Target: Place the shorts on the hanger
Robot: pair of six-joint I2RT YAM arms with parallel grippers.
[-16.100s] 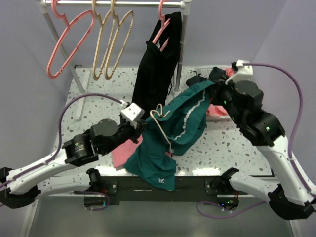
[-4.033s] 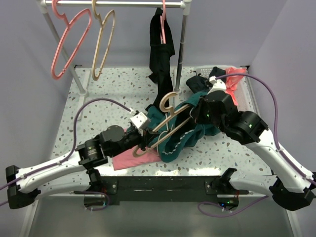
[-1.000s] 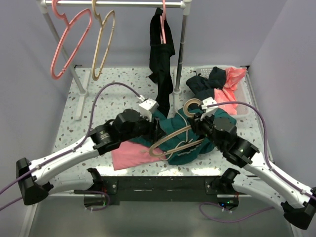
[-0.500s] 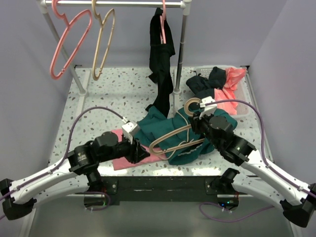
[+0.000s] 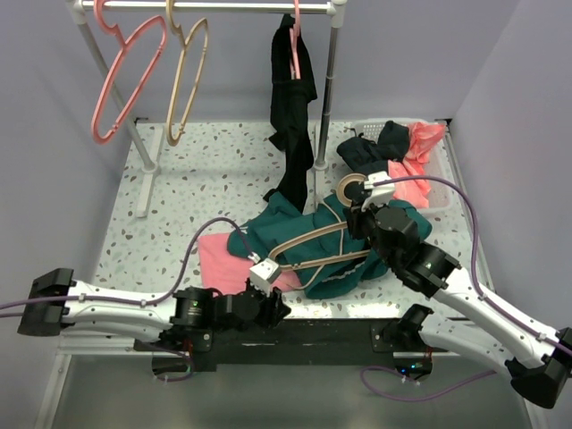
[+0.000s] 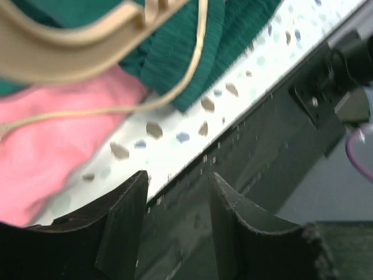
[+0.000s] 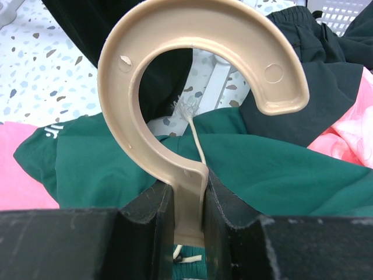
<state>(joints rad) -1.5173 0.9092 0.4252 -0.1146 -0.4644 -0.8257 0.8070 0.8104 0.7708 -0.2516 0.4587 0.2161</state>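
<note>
Now, at the upper left of the overhead view, leaving a pink hanger [image 5: 121, 85] and a spare tan hanger [image 5: 183, 85] on the rail, neither wanted for this job. Further right and lower, on the speckled table [image 5: 197, 179], letting a flat pink cloth [image 5: 223, 259] lie partly under the work as mere underlay.

At bottom centre, hovering the left gripper [image 5: 275, 308] off the table's near edge, jaws standing apart with nothing between them. Looking down from its wrist view at a hanger shoulder and a green hem, so probably pulled clear and lined up for a fresh grab at the fabric.

Mid-frame, bunching the shorts [image 5: 277, 223] on the table, partly over the pink cloth, just below the hanging black garment [image 5: 293, 98]. Laying the hanger [image 5: 313, 250] across the shorts; not possible to tell whether any fabric is threaded over a bar or only lying beneath it, so probably not hung yet.

Right of centre, clamping the right gripper [image 5: 362, 214] tight on the hanger's neck, just below the hook. Seemingly steadying the frame so the other arm can drape the cloth.

At upper right, leaving a heap of dark and coral clothes [image 5: 402, 152] out of the way.
</note>
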